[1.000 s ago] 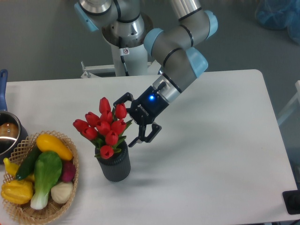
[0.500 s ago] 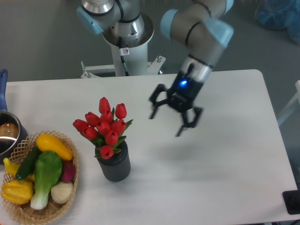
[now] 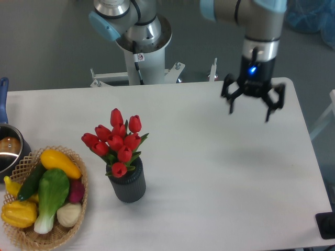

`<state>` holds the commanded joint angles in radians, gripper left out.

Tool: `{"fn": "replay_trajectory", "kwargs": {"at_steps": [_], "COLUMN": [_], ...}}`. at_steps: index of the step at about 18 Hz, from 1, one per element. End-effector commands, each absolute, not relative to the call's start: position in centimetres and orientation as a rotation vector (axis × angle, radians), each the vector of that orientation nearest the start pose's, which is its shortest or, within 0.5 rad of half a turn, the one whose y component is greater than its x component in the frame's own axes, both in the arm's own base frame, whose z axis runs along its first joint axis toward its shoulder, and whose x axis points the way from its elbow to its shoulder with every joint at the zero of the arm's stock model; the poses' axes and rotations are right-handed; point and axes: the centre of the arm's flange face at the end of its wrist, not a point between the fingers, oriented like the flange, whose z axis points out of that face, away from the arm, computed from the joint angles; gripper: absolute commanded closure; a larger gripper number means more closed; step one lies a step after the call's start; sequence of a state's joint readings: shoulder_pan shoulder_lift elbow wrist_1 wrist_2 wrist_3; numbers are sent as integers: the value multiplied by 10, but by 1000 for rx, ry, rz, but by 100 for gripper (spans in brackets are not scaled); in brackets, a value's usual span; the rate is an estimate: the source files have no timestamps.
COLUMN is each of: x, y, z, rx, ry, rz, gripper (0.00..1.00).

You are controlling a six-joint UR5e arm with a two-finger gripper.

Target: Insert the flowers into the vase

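Note:
The flowers (image 3: 116, 141), a bunch of red tulip buds with green leaves, stand upright in the vase (image 3: 128, 185), a short dark grey ribbed cylinder at the left-centre of the table. Their stems go down into its mouth. My gripper (image 3: 251, 109) hangs open and empty above the far right of the table, well apart from the flowers, fingers spread and pointing down.
A wicker basket (image 3: 25, 164) with yellow, green and purple vegetables sits at the front left corner. A metal pot (image 3: 8, 149) with a blue handle stands at the left edge behind it. The robot's base (image 3: 141, 47) stands behind the table.
My gripper has drawn away from the flowers, moving right and towards the far edge of the table, staying open. The flowers and vase have not moved.

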<state>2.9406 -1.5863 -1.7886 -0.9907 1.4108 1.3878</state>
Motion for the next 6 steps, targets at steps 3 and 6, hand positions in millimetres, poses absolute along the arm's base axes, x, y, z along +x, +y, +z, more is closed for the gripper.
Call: {"fn": "replay_trajectory", "kwargs": {"at_steps": [3,6], "x": [-459,-445], "y": [233,207], "z": [458,479], "rx": [-2981,-3042], "ry": [158,102], "rz": [466,462], "gripper": [0,0]}}
